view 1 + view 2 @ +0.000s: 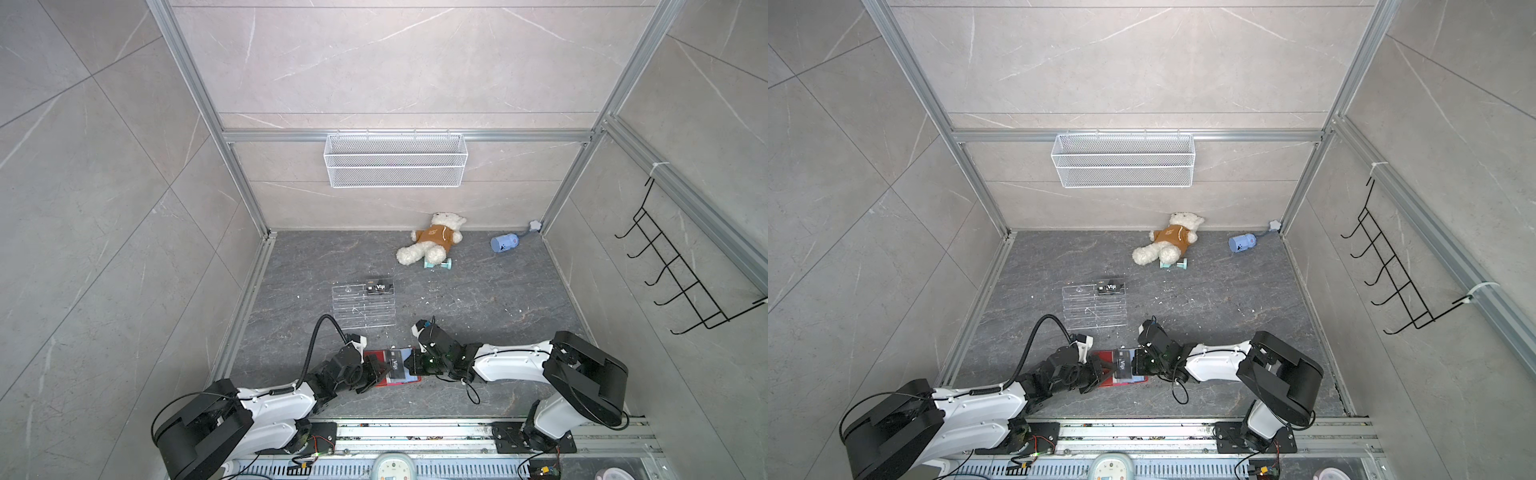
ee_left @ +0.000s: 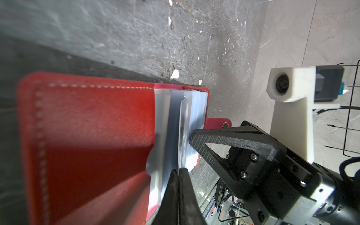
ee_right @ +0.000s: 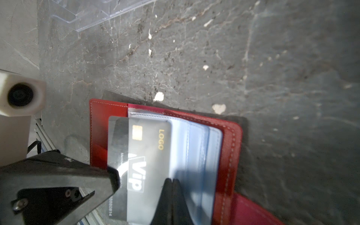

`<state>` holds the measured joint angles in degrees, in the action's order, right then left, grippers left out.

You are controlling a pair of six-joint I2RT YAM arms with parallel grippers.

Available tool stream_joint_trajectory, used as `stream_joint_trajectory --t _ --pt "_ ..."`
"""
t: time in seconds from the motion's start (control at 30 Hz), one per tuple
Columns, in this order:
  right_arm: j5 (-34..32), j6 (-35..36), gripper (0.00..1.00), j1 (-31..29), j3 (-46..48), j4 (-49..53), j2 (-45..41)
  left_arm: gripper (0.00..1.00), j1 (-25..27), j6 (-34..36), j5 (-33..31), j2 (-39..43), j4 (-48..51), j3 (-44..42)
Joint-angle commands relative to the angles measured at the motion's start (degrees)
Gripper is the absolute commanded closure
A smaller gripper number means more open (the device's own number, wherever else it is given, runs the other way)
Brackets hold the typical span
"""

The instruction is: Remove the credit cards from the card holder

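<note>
I count two dark grey plastic cards with white Vip lettering. One of each other kind: flat red leather-like card holder, clear acrylic tiered rack, white plush bear in a brown shirt, pale blue cylinder, small teal dumbbell, white wire basket.

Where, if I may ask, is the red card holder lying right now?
In both top views the card holder lies open on the floor between the left gripper, pinching its Vip card, and the right gripper, nearer the robot than the clear rack.
</note>
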<state>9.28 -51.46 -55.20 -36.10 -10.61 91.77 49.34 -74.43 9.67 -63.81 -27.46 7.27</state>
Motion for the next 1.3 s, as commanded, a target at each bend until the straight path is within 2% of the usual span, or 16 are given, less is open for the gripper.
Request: stream_joint_trajectory --t 0.0,0.1,0.13,0.2,0.27,0.37,0.67,0.77,0.9,1.27 --pt "-0.4 0.1 1.00 -0.3 0.9 3.3 0.4 1.00 -0.3 -1.4 -2.7 2.1 4.5 0.5" --pt "-0.4 0.3 1.00 -0.3 1.0 3.3 0.3 1.00 -0.3 -1.2 -2.3 2.1 4.0 0.6" --pt "-0.4 0.4 1.00 -0.3 0.9 3.3 0.3 0.96 -0.3 -1.2 -2.2 1.8 3.5 0.6" --pt "-0.2 0.4 1.00 -0.2 0.8 3.2 0.4 0.79 -0.3 -1.2 -1.8 1.4 2.3 0.5" --pt "-0.1 0.4 1.00 -0.3 0.7 2.9 0.7 0.70 -0.3 -0.8 -1.4 1.1 1.8 0.8" --pt "0.3 0.5 1.00 -0.2 0.5 2.7 1.2 0.65 -0.3 0.1 -0.5 -0.1 1.7 1.9" --pt "0.8 0.7 1.00 -0.2 0.5 2.6 1.4 0.68 -0.3 0.2 1.4 -7.5 -4.4 3.0" --pt "0.8 0.7 1.00 -0.2 0.7 2.5 1.0 0.78 -0.3 0.5 1.3 -7.6 -4.0 3.5" --pt "0.7 0.7 1.00 -0.3 0.9 2.6 0.7 0.93 -0.3 0.0 0.5 -5.8 -1.9 2.9" --pt "0.4 0.8 1.00 -0.2 1.4 3.3 0.0 0.96 -0.3 -2.0 -3.3 4.1 6.3 0.6"
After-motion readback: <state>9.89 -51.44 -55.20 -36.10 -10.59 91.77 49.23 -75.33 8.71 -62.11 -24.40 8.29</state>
